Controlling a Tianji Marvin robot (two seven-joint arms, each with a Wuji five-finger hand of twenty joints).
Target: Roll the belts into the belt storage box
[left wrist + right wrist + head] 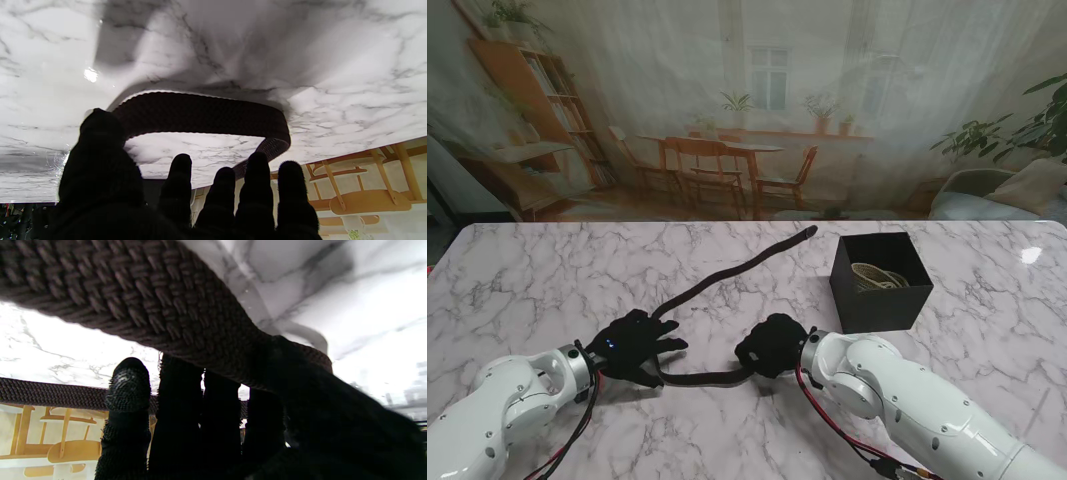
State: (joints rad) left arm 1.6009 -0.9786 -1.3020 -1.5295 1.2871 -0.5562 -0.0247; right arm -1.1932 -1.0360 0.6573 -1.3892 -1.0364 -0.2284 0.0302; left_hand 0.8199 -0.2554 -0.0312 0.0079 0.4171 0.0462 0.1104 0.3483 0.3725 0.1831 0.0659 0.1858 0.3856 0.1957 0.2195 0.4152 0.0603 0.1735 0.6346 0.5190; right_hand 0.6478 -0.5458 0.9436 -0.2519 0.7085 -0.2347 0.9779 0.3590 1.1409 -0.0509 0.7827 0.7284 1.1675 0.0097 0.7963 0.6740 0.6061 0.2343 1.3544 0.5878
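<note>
Right hand (213,426) (black glove), fingers apparently curled around brown woven belt (133,300)

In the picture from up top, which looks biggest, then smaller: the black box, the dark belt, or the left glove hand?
1. Belt: longest, stretching across the table.
2. Box.
3. Left hand: looks nearly box-sized, but it is nearer the camera, so this order is unsure.
</note>
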